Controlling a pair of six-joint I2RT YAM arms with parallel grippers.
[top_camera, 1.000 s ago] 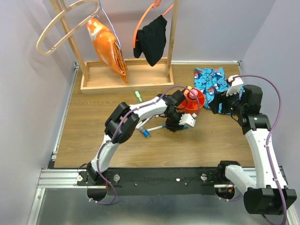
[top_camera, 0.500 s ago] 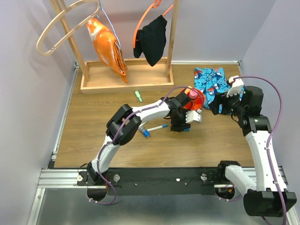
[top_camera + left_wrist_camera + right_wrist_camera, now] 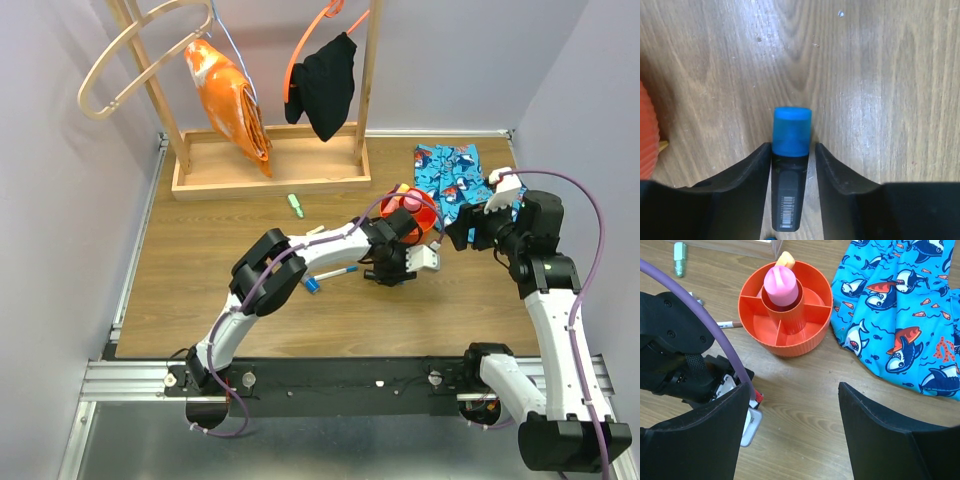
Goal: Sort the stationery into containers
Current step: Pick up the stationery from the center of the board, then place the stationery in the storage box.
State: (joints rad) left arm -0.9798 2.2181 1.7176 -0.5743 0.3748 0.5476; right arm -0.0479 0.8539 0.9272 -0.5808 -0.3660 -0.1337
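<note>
Left claw point(image 3: 792, 150) sits low over the table point(image 3: 890, 75), jaws narrowed around a marker point(image 3: 790, 170) with a black body and blue cap. The fingers point(image 3: 752, 170) hug both sides. I cannot tell whether they are actually clamped or just touching, since a thin gap shows on one side.

The step in hand looks like picking up this marker. To do it well, close fully on the black body, not the cap, so the cap does not pop off. Keep the marker centred between the jaws and lift straight up before swinging.

A white pen point(image 3: 335, 272) lies on the wood just left of that claw, not yet sorted.

The orange tub point(image 3: 790, 347) is just beyond, very near. A pink tube point(image 3: 781, 285) stands upright in its middle cup, and the wedge sections facing the camera look free. Lift high enough to clear the wall, tip the marker cap-up and release into one wedge — avoid knocking the tube.

Right claw point(image 3: 794, 390) hovers beside the tub, jaws wide, nothing in them — best kept clear of the left arm's path.

Farther back lies a shark-print cloth point(image 3: 900, 305).
</note>
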